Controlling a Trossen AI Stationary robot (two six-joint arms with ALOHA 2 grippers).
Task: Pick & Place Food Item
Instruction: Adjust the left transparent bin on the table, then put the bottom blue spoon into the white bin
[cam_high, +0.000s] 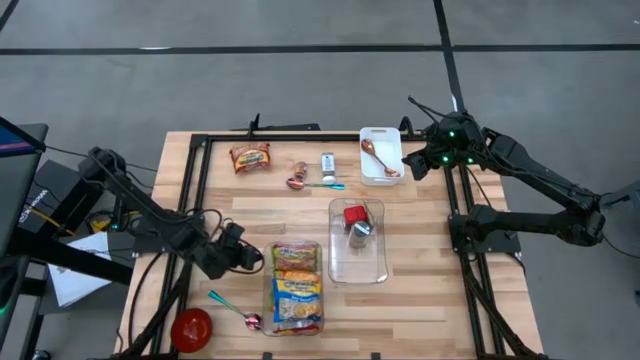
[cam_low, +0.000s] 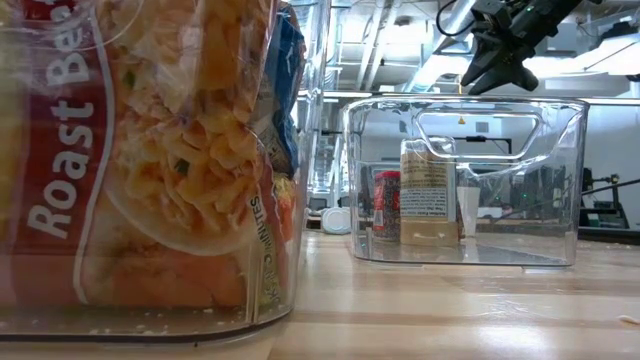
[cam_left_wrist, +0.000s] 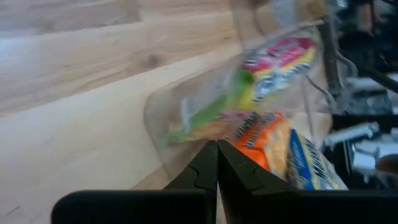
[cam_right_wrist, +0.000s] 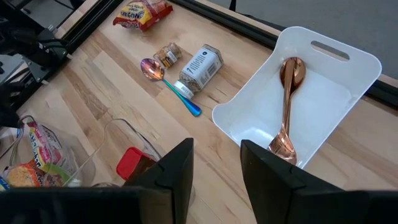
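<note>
Butcher-block table (cam_high: 420, 300) of pale wooden planks, framed by black rails. Landmark: the clear plastic bin (cam_high: 357, 243) at the table's middle, rectangular with rounded corners, its long axis running from the near edge to the far edge; it holds a red-lidded jar (cam_high: 354, 215) and a second small container.

Just left of this bin and nearer the front edge sits a second clear bin (cam_high: 297, 288), long axis parallel to the first, filled with glossy crinkled noodle packets (cam_high: 297, 290) lying flat along that axis. The left gripper (cam_high: 250, 254) sits beside this second bin's far-left corner, its dark fingers pressed together.

Beyond the landmark bin, a white rectangular tray (cam_high: 381, 154) holds two copper-coloured spoons (cam_high: 376, 157), handles lying along the tray's length. The right gripper (cam_high: 418, 165) hovers just right of that tray, fingers spread and empty.

Left of the tray: a small spice jar (cam_right_wrist: 200, 66) on its side, a teal-handled spoon (cam_right_wrist: 169, 83) and a loose red-orange snack packet (cam_high: 250, 158).
</note>
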